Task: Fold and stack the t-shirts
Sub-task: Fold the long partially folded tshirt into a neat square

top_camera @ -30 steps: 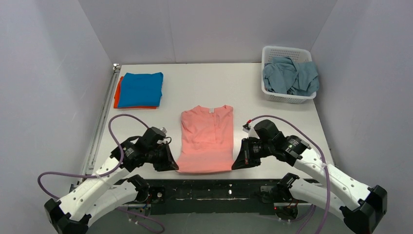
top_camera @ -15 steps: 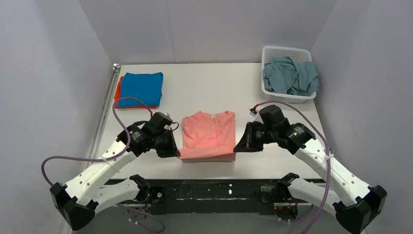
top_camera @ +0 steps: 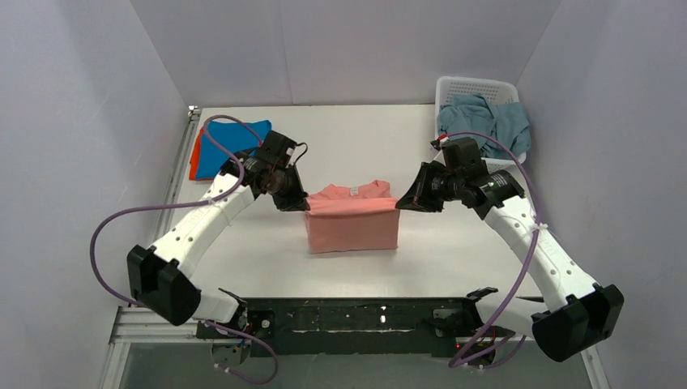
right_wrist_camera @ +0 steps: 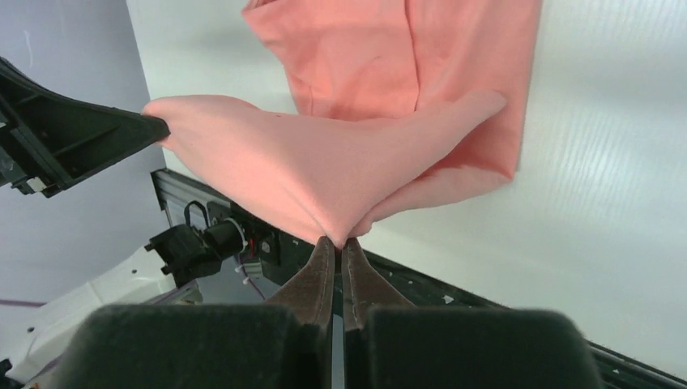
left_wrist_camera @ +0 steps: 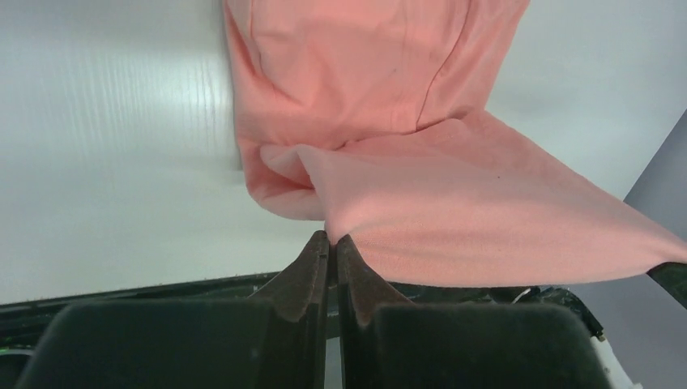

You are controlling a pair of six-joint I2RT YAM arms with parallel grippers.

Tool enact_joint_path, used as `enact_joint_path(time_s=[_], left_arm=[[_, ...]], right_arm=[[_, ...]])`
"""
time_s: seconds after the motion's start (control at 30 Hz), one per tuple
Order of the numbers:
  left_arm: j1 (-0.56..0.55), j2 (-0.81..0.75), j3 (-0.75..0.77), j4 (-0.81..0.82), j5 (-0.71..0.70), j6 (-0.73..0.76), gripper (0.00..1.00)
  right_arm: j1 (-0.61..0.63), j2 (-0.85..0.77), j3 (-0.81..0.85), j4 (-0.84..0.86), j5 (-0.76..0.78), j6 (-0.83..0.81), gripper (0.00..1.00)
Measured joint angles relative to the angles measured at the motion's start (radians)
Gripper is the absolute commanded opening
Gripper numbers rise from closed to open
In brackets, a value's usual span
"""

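we see the pink shirt (top_camera: 352, 231) lying mid-table (top_camera: 364, 138), its upper layer doubled over and held taut between the left gripper (left_wrist_camera: 331, 240) and the right gripper (right_wrist_camera: 338, 241), each clenched on a corner of the cloth. farther back, at the far left, a blue shirt (top_camera: 243, 134) lies on an orange shirt (top_camera: 194, 158); at the far right, a grey-blue shirt (top_camera: 486, 121) fills the basket (top_camera: 474, 85).

A plain salmon-pink t-shirt (top_camera: 352, 225) — no print, no stripe — on a white tabletop (top_camera: 364, 138). Far left, a bright blue t-shirt (top_camera: 225, 150) over an orange t-shirt (top_camera: 194, 162), both plain. A dusty grey-blue t-shirt (top_camera: 496, 123) in a white basket (top_camera: 476, 85) patterned with small holes. The left gripper (top_camera: 300, 203) and right gripper (top_camera: 403, 203) are black. The left arm (top_camera: 194, 231) and right arm (top_camera: 539, 243) are white with black joints — purple cables (top_camera: 91, 247) trail from them. Walls are pale grey.
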Motion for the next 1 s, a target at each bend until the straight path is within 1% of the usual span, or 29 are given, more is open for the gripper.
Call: enact_joint_path(time_s=[0.07,0.1,0.13,0.4,0.6,0.83,0.87,0.9,0.93,0.97,1.0], left_arm=[[0.014,0.070,0.057,-0.001,0.006,0.016,0.00],[0.037,0.154,0.123,0.002,0.007,0.041,0.00],[0.039,0.159,0.126,0.003,0.007,0.042,0.00],[0.074,0.333,0.250,-0.018,-0.046,0.090,0.00],[0.104,0.491,0.346,-0.017,-0.044,0.119,0.00],[0.130,0.635,0.423,-0.022,-0.041,0.143,0.00],[0.134,0.652,0.434,-0.021,-0.041,0.146,0.03],[0.138,0.667,0.442,-0.021,-0.041,0.148,0.10],[0.141,0.679,0.450,-0.022,-0.039,0.151,0.19],[0.144,0.694,0.460,-0.021,-0.035,0.157,0.30],[0.148,0.713,0.475,-0.022,-0.035,0.165,0.44]], right_arm=[[-0.018,0.031,0.013,0.011,0.012,-0.008,0.01],[-0.039,0.103,0.030,0.043,0.031,-0.026,0.01],[-0.039,0.107,0.030,0.045,0.033,-0.026,0.01],[-0.070,0.315,0.111,0.126,0.050,-0.053,0.01],[-0.074,0.426,0.155,0.160,0.086,-0.071,0.01],[-0.083,0.616,0.208,0.193,0.096,-0.093,0.01],[-0.083,0.641,0.219,0.198,0.097,-0.099,0.01],[-0.084,0.664,0.229,0.203,0.100,-0.102,0.01],[-0.084,0.680,0.237,0.206,0.103,-0.103,0.10],[-0.084,0.697,0.246,0.208,0.111,-0.103,0.26],[-0.084,0.705,0.250,0.211,0.122,-0.103,0.38]])
